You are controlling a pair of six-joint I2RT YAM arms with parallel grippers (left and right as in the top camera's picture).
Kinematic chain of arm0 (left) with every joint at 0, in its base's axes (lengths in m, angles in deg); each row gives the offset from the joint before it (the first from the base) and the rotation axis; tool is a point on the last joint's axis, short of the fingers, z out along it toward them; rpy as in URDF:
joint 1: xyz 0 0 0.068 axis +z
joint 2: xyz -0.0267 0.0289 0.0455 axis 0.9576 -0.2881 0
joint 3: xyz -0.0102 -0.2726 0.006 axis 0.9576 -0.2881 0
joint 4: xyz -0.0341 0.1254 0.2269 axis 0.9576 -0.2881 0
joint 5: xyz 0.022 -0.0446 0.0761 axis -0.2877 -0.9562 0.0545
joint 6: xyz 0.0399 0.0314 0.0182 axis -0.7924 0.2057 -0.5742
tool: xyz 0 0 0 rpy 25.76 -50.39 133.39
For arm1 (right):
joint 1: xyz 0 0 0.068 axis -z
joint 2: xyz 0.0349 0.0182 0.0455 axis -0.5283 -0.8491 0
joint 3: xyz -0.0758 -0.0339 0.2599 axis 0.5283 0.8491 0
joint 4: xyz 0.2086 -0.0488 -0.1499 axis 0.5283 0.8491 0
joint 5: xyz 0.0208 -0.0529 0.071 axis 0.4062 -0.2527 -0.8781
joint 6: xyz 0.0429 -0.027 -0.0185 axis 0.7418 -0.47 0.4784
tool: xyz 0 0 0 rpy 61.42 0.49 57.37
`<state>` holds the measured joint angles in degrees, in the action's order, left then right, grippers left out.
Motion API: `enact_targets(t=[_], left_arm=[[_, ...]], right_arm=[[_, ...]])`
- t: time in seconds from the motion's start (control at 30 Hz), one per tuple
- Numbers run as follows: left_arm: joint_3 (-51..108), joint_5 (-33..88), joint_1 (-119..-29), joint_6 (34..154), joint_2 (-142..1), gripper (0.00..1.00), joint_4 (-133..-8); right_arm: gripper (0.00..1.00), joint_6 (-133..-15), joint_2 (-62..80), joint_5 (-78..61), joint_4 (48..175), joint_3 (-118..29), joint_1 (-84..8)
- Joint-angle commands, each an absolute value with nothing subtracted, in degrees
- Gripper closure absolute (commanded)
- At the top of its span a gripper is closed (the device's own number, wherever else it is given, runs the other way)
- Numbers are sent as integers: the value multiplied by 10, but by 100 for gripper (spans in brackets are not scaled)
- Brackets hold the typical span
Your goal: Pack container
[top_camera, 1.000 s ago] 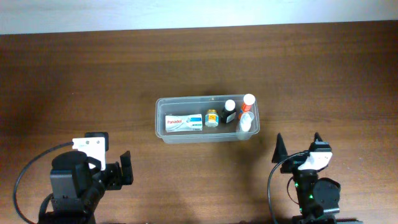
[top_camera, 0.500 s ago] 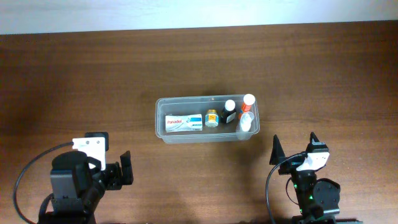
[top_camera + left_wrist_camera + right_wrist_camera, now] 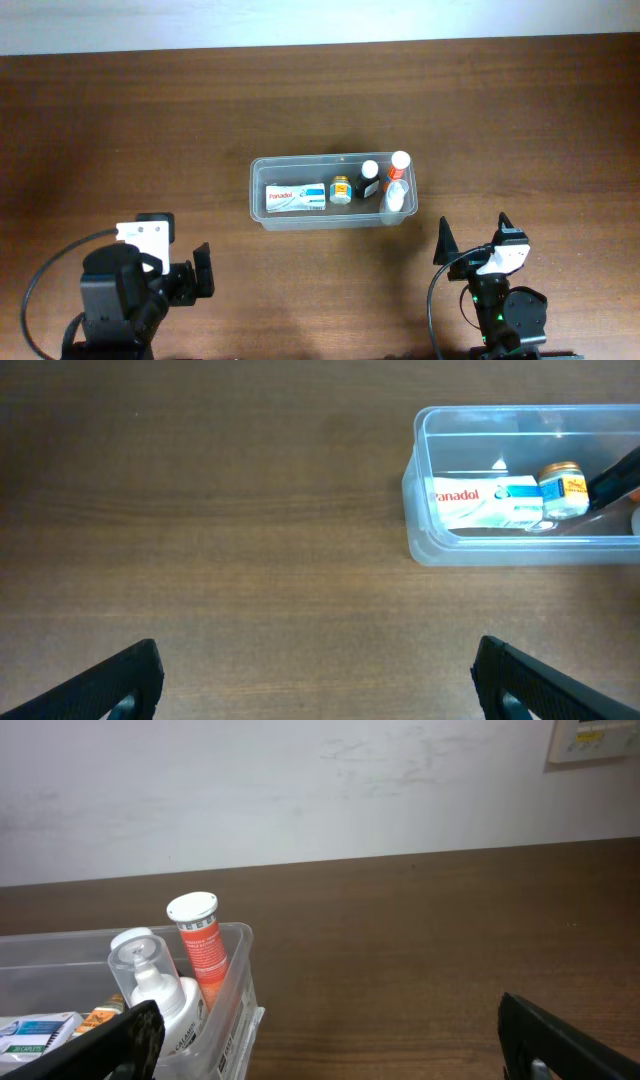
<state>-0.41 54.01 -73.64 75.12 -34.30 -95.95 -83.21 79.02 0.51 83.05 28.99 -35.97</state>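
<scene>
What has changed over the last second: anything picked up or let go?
The right gripper barely moved, its fingers open and empty. Nothing was taken hold of or let go. The left gripper, also open, the container, and the Panadol box and bottles inside it stayed where they were.

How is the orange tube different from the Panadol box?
The orange tube with the white cap is round and stands nearly upright at the right end. The white and blue Panadol box is flat, rectangular and lies at the left end. Both sit inside the clear plastic tub.
</scene>
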Motion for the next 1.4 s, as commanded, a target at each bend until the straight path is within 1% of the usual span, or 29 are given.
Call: enact_targets(t=[0.0, 0.17, 0.27, 0.47, 0.53, 0.63, 0.7, 1.37], left_arm=[[-17, 548, -739, 742, -300, 1, -971], [-110, 573, -738, 742, -190, 1, -940], [-196, 573, -738, 742, -115, 1, -865], [-361, 574, -739, 742, -35, 0, -605], [-431, 571, -739, 742, -22, 1, -496], [-506, 570, -739, 743, -21, 1, -395], [-510, 569, -738, 742, -16, 1, -411], [-510, 570, -739, 742, -1, 1, -411]], right_arm=[[2, -830, 795, -4, 833, 293, -360], [2, -830, 795, -4, 833, 293, -360], [2, -830, 795, -4, 833, 293, -360], [2, -830, 795, -4, 833, 293, -360], [2, -830, 795, -4, 833, 293, -360], [2, -830, 795, -4, 833, 293, -360], [2, -830, 795, -4, 833, 293, -360], [2, -830, 795, -4, 833, 293, -360]])
